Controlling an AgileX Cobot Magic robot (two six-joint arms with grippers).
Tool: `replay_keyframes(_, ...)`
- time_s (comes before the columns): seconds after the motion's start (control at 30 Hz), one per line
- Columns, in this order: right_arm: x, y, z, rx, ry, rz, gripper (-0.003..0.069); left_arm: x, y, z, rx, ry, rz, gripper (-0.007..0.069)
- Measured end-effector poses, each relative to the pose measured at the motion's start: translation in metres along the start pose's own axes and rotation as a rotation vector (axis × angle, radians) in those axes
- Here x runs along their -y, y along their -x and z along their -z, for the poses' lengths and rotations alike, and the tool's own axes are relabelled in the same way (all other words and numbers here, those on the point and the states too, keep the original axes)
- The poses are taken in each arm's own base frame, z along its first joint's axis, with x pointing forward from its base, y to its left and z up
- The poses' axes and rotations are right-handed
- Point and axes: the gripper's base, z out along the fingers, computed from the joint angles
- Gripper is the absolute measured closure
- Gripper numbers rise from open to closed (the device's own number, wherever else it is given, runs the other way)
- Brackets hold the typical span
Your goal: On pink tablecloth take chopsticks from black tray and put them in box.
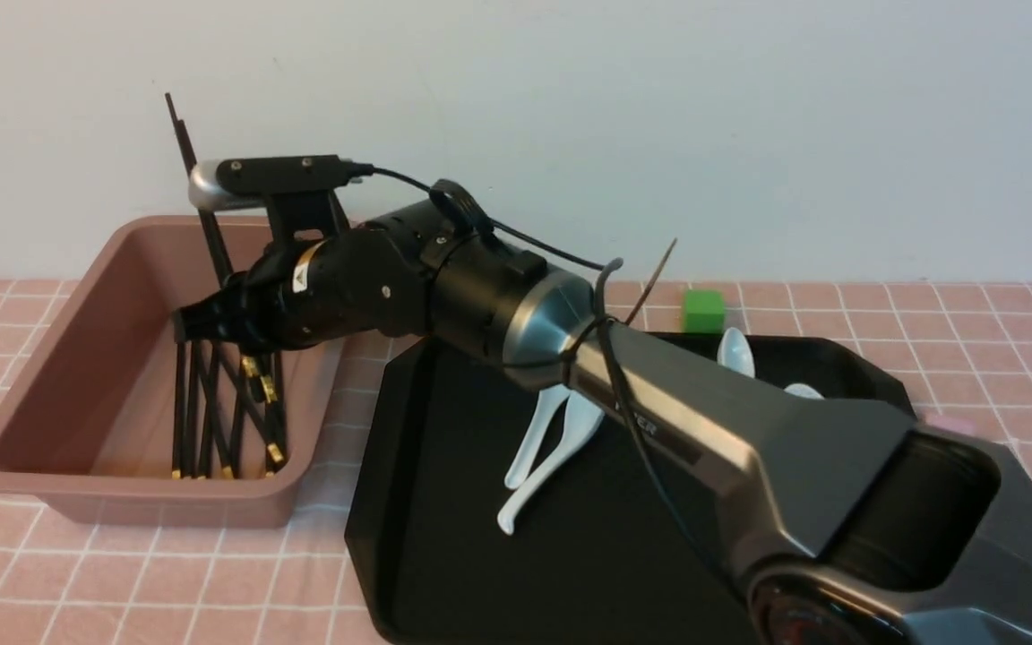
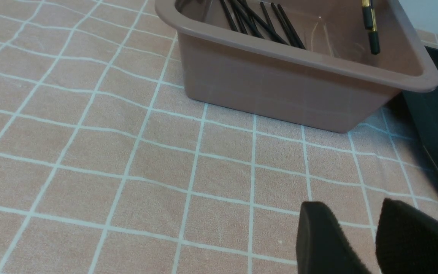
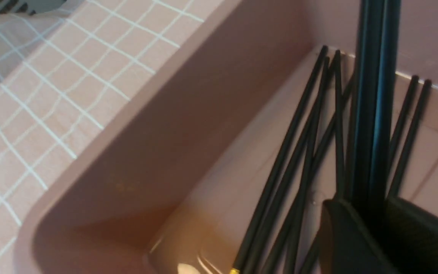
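Observation:
The pink tablecloth (image 1: 167, 582) covers the table. The box (image 1: 50, 331) stands at the left, with several black chopsticks (image 1: 211, 421) lying in it. My right gripper (image 1: 198, 322) reaches into the box. It is shut on a pair of chopsticks (image 1: 183, 134) that stand steeply upright, their thin ends above the box. In the right wrist view the held pair (image 3: 373, 114) runs out from between the gripper's (image 3: 367, 205) fingers. The black tray (image 1: 444, 537) lies right of the box. My left gripper (image 2: 352, 207) is open and empty over the cloth near the box (image 2: 299, 57).
Two white spoons (image 1: 534, 466) lie on the tray under my right arm, and another spoon (image 1: 735, 349) lies at the tray's far side. A green cube (image 1: 703, 311) sits on the cloth behind the tray. The wall is close behind the box.

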Motion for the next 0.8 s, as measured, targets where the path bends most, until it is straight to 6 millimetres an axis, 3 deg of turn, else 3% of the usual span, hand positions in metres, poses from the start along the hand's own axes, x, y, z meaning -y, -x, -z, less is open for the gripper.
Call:
replay_keyframes(0.17, -0.001, 0.002, 0.007, -0.039, -0.020, 0.023, 0.0307, 0.000, 0.000, 0.000, 0.000, 0.000, 0.000, 0.0386)
replay_keyframes(0.23, -0.004, 0.008, 0.019, -0.067, -0.041, 0.051, 0.0261, 0.000, 0.000, 0.000, 0.000, 0.000, 0.000, 0.0386)
replay_keyframes(0.33, -0.012, 0.023, 0.049, -0.113, -0.076, 0.097, 0.0248, 0.000, 0.000, 0.000, 0.000, 0.000, 0.000, 0.0386)
replay_keyframes(0.4, -0.021, 0.039, 0.080, -0.129, -0.083, 0.129, 0.0261, 0.000, 0.000, 0.000, 0.000, 0.000, 0.000, 0.0386)
replay_keyframes(0.5, -0.032, 0.057, 0.128, -0.175, -0.100, 0.185, 0.0309, 0.000, 0.000, 0.000, 0.000, 0.000, 0.000, 0.0386)
replay_keyframes(0.53, -0.041, 0.066, 0.162, -0.204, -0.102, 0.219, 0.0356, 0.000, 0.000, 0.000, 0.000, 0.000, 0.000, 0.0386)
replay_keyframes(0.6, -0.049, 0.076, 0.197, -0.209, -0.097, 0.270, 0.0420, 0.000, 0.000, 0.000, 0.000, 0.000, 0.000, 0.0386)
replay_keyframes(0.63, -0.049, 0.077, 0.201, -0.209, -0.095, 0.277, 0.0420, 0.000, 0.000, 0.000, 0.000, 0.000, 0.000, 0.0386)
replay_keyframes(0.67, -0.054, 0.083, 0.223, -0.194, -0.088, 0.324, 0.0474, 0.000, 0.000, 0.000, 0.000, 0.000, 0.000, 0.0386)
replay_keyframes(0.8, -0.063, 0.093, 0.271, -0.142, -0.078, 0.386, 0.0637, 0.000, 0.000, 0.000, 0.000, 0.000, 0.000, 0.0386)
